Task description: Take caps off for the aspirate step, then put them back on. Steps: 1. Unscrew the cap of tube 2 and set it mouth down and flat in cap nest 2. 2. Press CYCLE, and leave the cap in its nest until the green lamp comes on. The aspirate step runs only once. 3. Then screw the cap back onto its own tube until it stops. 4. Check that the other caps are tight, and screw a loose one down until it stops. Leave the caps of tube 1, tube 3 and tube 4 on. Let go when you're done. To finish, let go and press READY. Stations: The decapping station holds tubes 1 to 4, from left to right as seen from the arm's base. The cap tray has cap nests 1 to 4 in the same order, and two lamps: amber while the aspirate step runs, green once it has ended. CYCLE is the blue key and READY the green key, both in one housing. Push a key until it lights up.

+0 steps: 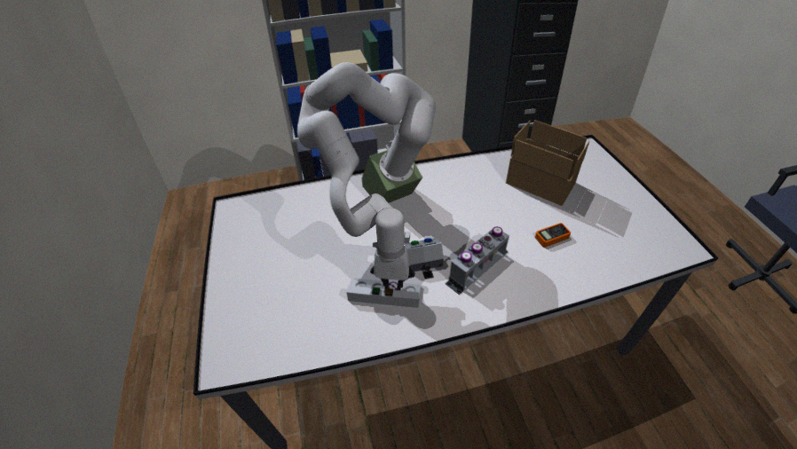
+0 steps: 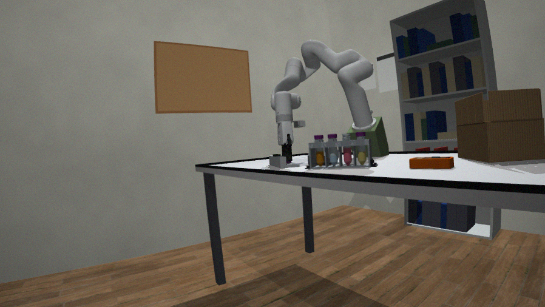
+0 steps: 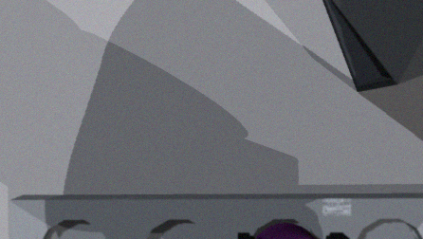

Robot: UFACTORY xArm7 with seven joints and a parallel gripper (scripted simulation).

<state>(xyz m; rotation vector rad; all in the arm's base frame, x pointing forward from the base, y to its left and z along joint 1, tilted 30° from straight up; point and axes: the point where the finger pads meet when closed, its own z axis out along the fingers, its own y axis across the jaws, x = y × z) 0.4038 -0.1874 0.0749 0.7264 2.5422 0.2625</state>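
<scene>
Near the middle of the desk (image 1: 279,334), a little toward its front edge, the pincer (image 1: 392,285) stands upright over the cap tray (image 1: 383,295), clenched on a purple cap (image 3: 284,231). One tube in the rack (image 1: 478,262) shows bare while three carry purple caps, so this looks like step one: setting tube 2's cap into its nest. Which nest lies beneath I cannot be sure, since the wrist view shows only the tray's upper rim and the tops of the recesses. Next calls for a straight lowering, mouth down and flat, then letting go and lifting clear. The key housing (image 1: 426,252) sits just behind the tray and the rack stands near on one side, so rising straight up is safest; the desk's front edge lies well apart.
</scene>
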